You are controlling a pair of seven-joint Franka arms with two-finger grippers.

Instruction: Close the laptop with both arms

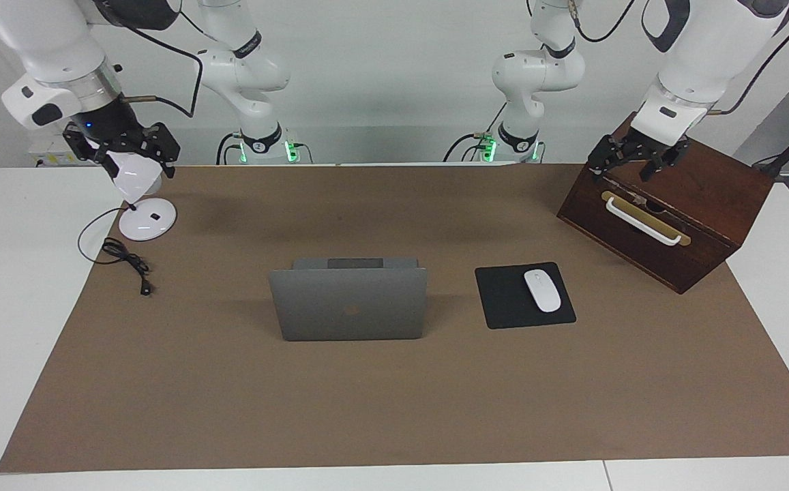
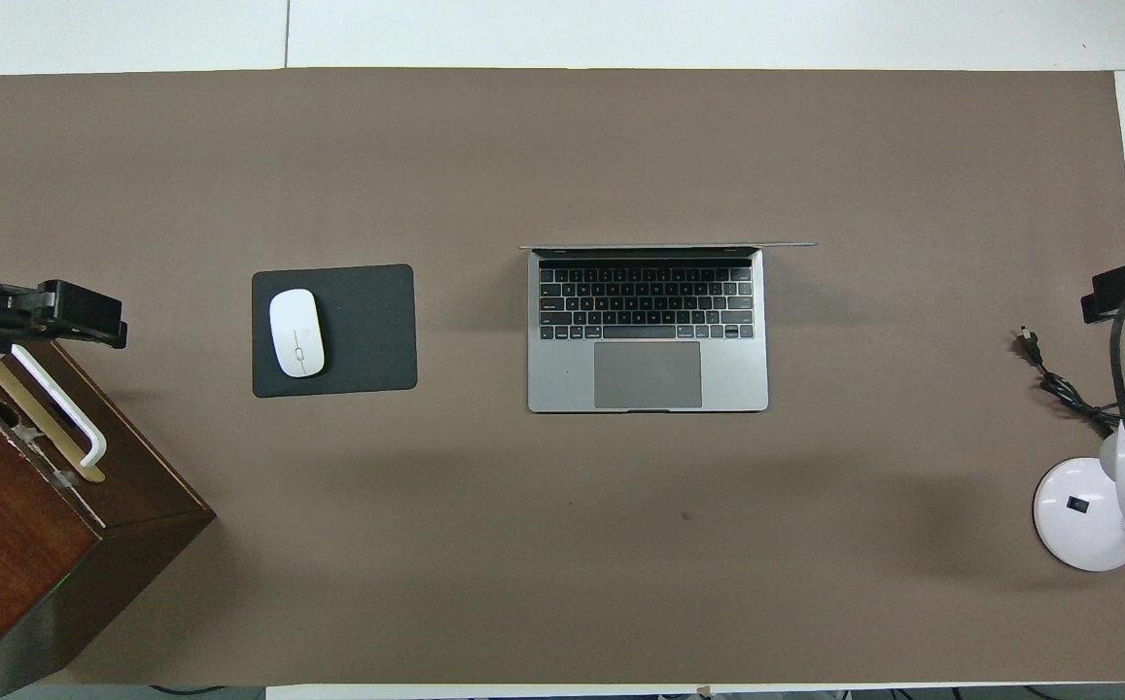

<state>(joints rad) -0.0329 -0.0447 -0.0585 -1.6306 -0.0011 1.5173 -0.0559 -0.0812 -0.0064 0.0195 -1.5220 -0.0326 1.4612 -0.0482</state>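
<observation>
Laptop [image 1: 348,300] stands open mid-desk; left gripper [image 1: 629,160] over the wooden box [image 1: 701,225] and right gripper [image 1: 125,151] over the lamp [image 1: 145,218], both spread empty, should press the lid's top corners evenly.

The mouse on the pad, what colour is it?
White; the mouse shows best in the overhead view.

Laptop [image 1: 348,303] [image 2: 648,329]: thin, silver-grey, rounded corners; dark logo seen on the lid's back. Found open, lid raised near upright, keyboard and trackpad turned toward the robots. Set flat on the brown mat at mid-table, squared to the mat's edges. No contact with anything else is noted.
</observation>
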